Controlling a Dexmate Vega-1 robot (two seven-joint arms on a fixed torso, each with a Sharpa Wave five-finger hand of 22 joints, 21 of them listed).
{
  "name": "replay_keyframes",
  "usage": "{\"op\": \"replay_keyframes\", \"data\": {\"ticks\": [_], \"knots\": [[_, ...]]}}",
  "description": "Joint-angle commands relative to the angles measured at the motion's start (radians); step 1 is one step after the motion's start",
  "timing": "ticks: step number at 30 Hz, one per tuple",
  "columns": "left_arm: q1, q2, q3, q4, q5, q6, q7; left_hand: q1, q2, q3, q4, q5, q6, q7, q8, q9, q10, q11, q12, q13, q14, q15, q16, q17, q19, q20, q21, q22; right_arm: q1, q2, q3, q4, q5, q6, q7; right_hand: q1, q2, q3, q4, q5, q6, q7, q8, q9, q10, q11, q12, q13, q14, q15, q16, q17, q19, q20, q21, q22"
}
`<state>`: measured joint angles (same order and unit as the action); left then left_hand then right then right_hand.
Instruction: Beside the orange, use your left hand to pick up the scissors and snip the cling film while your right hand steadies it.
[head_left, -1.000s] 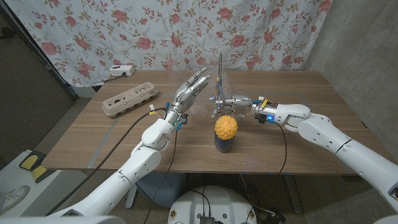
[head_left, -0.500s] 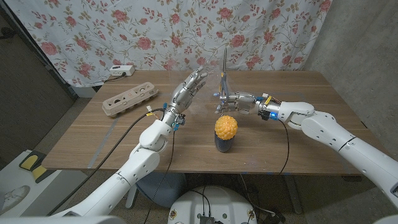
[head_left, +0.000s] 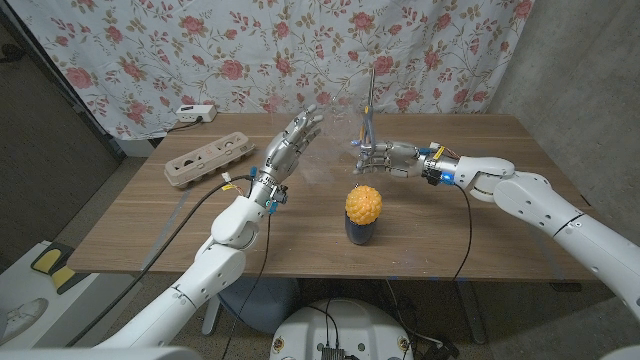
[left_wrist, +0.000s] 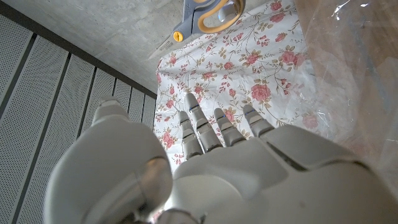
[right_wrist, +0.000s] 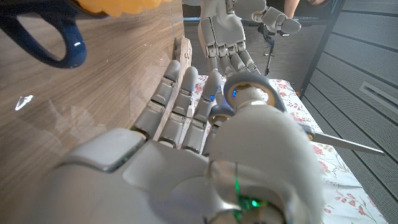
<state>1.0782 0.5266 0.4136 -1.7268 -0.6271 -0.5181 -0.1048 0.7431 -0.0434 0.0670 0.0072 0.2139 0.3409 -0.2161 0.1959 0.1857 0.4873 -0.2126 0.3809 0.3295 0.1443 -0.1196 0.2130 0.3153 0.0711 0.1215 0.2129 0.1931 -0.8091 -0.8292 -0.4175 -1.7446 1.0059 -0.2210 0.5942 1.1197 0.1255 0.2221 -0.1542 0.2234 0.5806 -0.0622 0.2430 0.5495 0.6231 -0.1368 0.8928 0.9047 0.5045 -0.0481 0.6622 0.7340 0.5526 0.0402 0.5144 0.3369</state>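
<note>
An orange (head_left: 363, 203) sits on top of a dark blue mug (head_left: 360, 231) at the middle of the table. Behind it, my right hand (head_left: 386, 158) grips the scissors (head_left: 368, 101) by the handles, blades pointing straight up. The left wrist view catches their yellow-and-grey handles (left_wrist: 208, 15). My left hand (head_left: 291, 141) is raised to the left of the scissors, fingers straight and spread, holding nothing. A faint sheet of cling film (head_left: 336, 133) hangs between the two hands and shows crinkled beside my left hand (left_wrist: 339, 74). What holds it up I cannot tell.
A cardboard egg carton (head_left: 208, 160) lies at the back left of the table (head_left: 480, 240). A white power strip (head_left: 195, 114) rests at the far left edge. A floral curtain (head_left: 200, 50) hangs behind the table.
My right hand has carried the scissors to the right and farther back, away from the orange. My left hand has drifted left and a little higher, so the gap between the hands has widened.
</note>
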Motion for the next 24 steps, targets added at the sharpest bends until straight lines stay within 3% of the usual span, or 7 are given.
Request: {"op": "replay_keyframes", "data": {"ticks": [1, 12, 24], "knots": [[0.062, 0.04, -0.039, -0.058, 0.009, -0.027, 0.018, -0.004, 0.0, -0.004, 0.0, 0.007, 0.009, -0.002, 0.007, 0.003, 0.007, 0.0, -0.003, 0.003, 0.004, 0.0, 0.005, -0.001, -0.002, 0.007, 0.001, 0.003, -0.009, -0.015, 0.028, -0.029, 0.044, -0.037, -0.021, -0.009, 0.002, 0.002, 0.005, 0.004, 0.002, 0.007, -0.006, 0.003, 0.05, -0.053, 0.001, -0.002, 0.016, -0.168, -0.002, 0.007, 0.026, -0.008, 0.021, 0.009], [0.114, 0.06, -0.069, -0.089, 0.021, -0.052, 0.04, -0.001, 0.001, -0.006, -0.001, 0.013, 0.012, -0.002, 0.008, 0.003, 0.015, -0.001, -0.006, 0.003, 0.003, -0.001, 0.005, -0.007, -0.001, 0.007, 0.002, 0.003, -0.028, -0.041, 0.056, -0.075, 0.097, -0.085, -0.044, -0.009, 0.001, 0.003, 0.005, 0.004, 0.012, 0.014, -0.008, 0.004, 0.06, -0.05, 0.013, 0.005, 0.037, -0.172, -0.006, 0.018, 0.035, -0.01, 0.04, 0.01], [0.165, 0.061, -0.089, -0.09, 0.01, -0.078, 0.052, 0.001, 0.003, -0.007, -0.001, 0.018, 0.013, -0.003, 0.008, 0.003, 0.018, -0.001, -0.009, 0.003, 0.003, -0.001, 0.006, -0.011, 0.003, 0.006, 0.003, 0.003, -0.056, -0.112, 0.086, -0.163, 0.162, -0.176, -0.072, -0.016, 0.004, 0.007, 0.008, 0.004, 0.029, 0.026, -0.008, 0.003, 0.08, -0.049, 0.019, -0.005, 0.067, -0.168, -0.015, 0.022, 0.043, -0.012, 0.058, 0.008]]}}
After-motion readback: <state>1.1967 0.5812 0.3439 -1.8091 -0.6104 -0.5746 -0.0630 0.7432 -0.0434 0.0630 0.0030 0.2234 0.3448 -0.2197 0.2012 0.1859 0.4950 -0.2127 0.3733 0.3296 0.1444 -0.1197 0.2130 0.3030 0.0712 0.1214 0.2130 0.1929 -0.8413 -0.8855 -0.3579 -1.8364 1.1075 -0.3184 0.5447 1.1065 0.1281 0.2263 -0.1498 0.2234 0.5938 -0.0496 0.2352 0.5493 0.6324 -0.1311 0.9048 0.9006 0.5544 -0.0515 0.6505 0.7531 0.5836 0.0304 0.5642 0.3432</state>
